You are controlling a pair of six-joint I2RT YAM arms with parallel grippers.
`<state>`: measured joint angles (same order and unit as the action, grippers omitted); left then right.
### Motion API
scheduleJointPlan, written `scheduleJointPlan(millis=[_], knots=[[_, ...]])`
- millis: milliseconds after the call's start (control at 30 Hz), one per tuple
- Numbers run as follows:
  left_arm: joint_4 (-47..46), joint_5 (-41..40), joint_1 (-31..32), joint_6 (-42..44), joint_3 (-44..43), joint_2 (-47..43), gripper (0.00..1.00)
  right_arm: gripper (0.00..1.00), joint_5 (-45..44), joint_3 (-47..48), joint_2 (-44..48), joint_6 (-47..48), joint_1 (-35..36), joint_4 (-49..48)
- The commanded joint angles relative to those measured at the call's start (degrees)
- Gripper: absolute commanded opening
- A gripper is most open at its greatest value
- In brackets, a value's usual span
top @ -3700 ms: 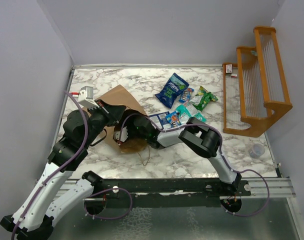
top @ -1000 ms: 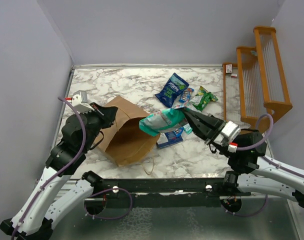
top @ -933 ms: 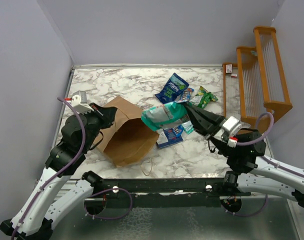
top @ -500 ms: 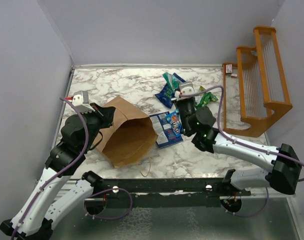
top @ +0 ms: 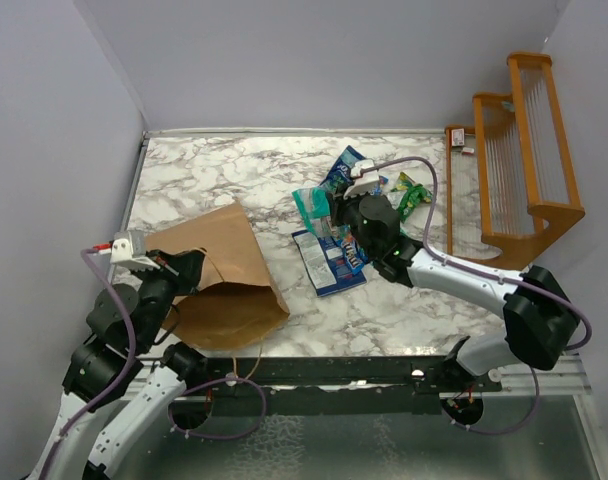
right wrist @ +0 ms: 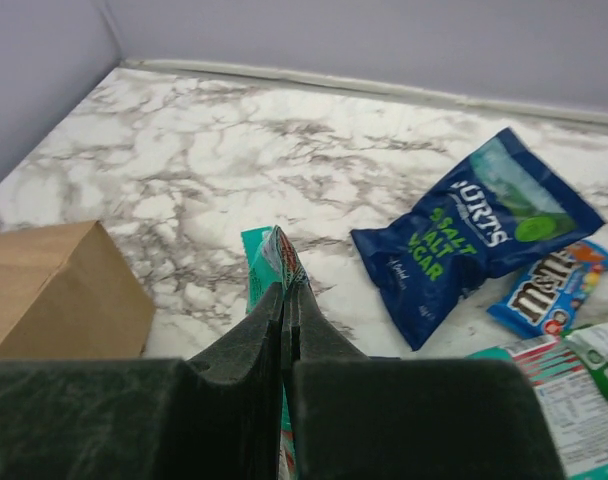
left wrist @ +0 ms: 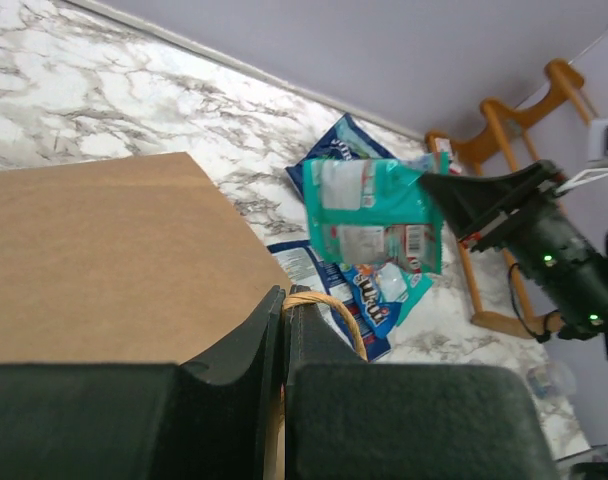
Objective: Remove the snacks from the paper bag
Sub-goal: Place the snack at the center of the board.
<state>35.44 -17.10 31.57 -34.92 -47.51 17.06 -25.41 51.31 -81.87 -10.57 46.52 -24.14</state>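
Right pincer clenched on a teal packet, held above the worktop near the other snacks. Left pincer clamped on the paper bag, worktop's left side.

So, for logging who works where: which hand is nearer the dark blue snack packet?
Right. The right hand, gripping a teal packet, is just beside the dark blue packet. The left hand is well away, pinching the handle of the paper bag.

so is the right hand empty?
No, the right hand is shut on the edge of a teal packet.
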Motion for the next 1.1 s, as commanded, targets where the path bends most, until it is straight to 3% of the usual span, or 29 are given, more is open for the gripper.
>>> scheduleJointPlan(millis=[0, 233, 333, 500, 600, 800, 900, 1000, 1067], knots=[[3.2, 0.6, -0.1, -4.2, -0.4, -3.1, 0.0, 0.01, 10.2, 0.6, -1.3, -9.7, -2.9, -2.6], [-6.1, 2.7, -0.1, -3.8, 1.1, 1.2, 0.0, 0.01, 19.6, -2.7, -2.6, -18.0, -8.0, -4.0], [-11.8, 3.5, -0.1, -2.6, 1.8, 4.8, 0.0, 0.01, 22.4, -5.7, -4.7, -18.9, -10.6, -9.0], [-23.9, 14.0, -0.1, 0.1, 1.9, 15.3, 0.0, 0.01, 21.5, -7.6, -8.1, -19.7, -14.8, -8.9], [-25.3, 17.1, -0.1, 1.7, 0.1, 19.4, 0.0, 0.01, 22.2, -8.2, -8.6, -23.0, -20.2, -5.9], [-23.0, 17.7, -0.1, 2.7, 2.4, 15.4, 0.0, 0.03, 18.2, -11.0, -6.7, -19.1, -23.3, -3.3], [-19.8, 18.9, -0.1, 2.3, 3.9, 13.4, 0.0, 0.19, 17.3, -11.0, -5.6, -16.7, -23.4, -2.0], [-16.7, 20.4, -0.1, 2.0, 5.0, 11.4, 0.0, 0.54, 16.6, -10.5, -3.3, -14.4, -23.4, -0.1], [-14.6, 20.3, -0.1, 2.0, 4.9, 10.3, 0.0, 0.59, 18.5, -10.0, -1.4, -12.2, -23.4, 0.3]])
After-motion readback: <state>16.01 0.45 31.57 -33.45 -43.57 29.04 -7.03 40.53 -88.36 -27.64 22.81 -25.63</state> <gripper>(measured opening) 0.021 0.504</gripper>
